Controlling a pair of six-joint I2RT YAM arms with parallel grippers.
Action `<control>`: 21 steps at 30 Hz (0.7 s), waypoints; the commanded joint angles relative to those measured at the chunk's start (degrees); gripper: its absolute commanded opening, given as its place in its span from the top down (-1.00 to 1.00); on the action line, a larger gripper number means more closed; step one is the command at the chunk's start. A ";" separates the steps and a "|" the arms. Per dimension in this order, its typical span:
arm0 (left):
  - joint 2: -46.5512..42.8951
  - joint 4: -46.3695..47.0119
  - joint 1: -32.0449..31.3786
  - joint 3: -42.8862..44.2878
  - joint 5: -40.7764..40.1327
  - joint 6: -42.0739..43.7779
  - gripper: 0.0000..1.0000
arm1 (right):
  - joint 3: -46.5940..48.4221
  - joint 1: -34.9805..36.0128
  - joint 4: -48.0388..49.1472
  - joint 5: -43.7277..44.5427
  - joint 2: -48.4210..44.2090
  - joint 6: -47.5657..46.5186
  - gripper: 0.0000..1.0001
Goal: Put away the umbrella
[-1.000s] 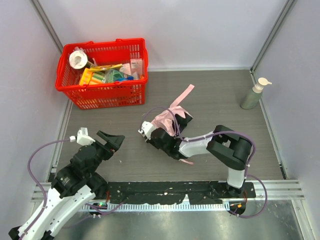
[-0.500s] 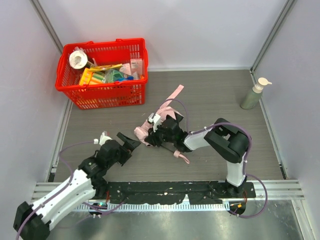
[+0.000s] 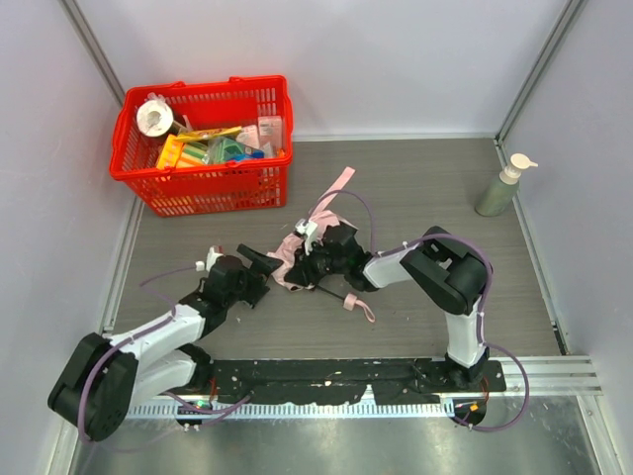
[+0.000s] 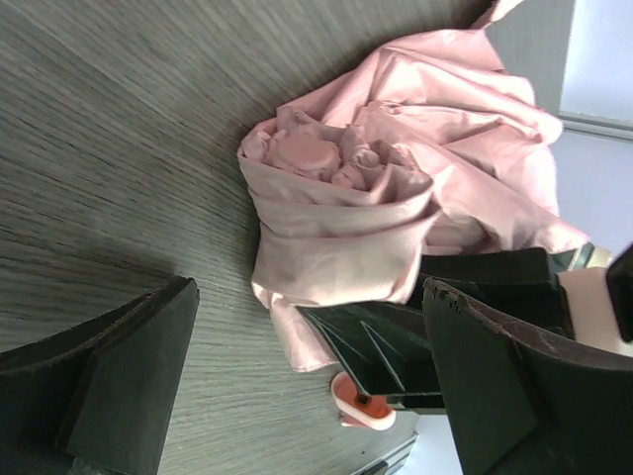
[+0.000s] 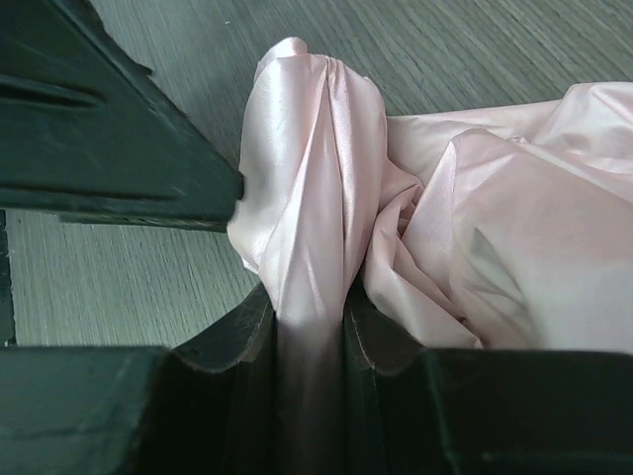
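The umbrella (image 3: 290, 247) is a crumpled bundle of pale pink fabric lying on the table's middle, with its strap (image 3: 336, 188) trailing toward the back and its small pink handle (image 3: 353, 301) nearer me. My right gripper (image 3: 303, 265) is shut on a fold of the fabric, which the right wrist view shows pinched between the jaws (image 5: 307, 327). My left gripper (image 3: 264, 263) is open and low, just left of the bundle. In the left wrist view its fingers (image 4: 129, 376) flank the fabric (image 4: 366, 198), with the handle (image 4: 361, 408) below.
A red plastic basket (image 3: 203, 178) full of small items stands at the back left. A green pump bottle (image 3: 501, 188) stands at the right wall. Walls close in the table on three sides.
My left arm has reached right and down until its open gripper is beside the umbrella. My right gripper has shifted the bundle slightly, still holding it.
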 commanded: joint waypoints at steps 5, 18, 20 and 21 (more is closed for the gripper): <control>7.94 1.12 0.32 3.89 -1.72 -1.59 -0.99 | -1.69 -1.05 -23.06 -4.43 7.77 0.86 0.98; 18.66 2.95 0.32 5.65 -4.62 -3.34 -0.40 | 2.26 -2.90 -27.45 -7.86 9.70 -1.86 0.98; 19.89 3.04 0.32 5.73 -5.76 -3.35 -0.27 | 2.88 -2.90 -28.33 -8.47 10.14 -2.48 0.98; 20.24 3.31 0.32 5.74 -6.12 -3.17 -0.26 | 3.23 -2.82 -28.86 -8.56 10.32 -2.65 0.98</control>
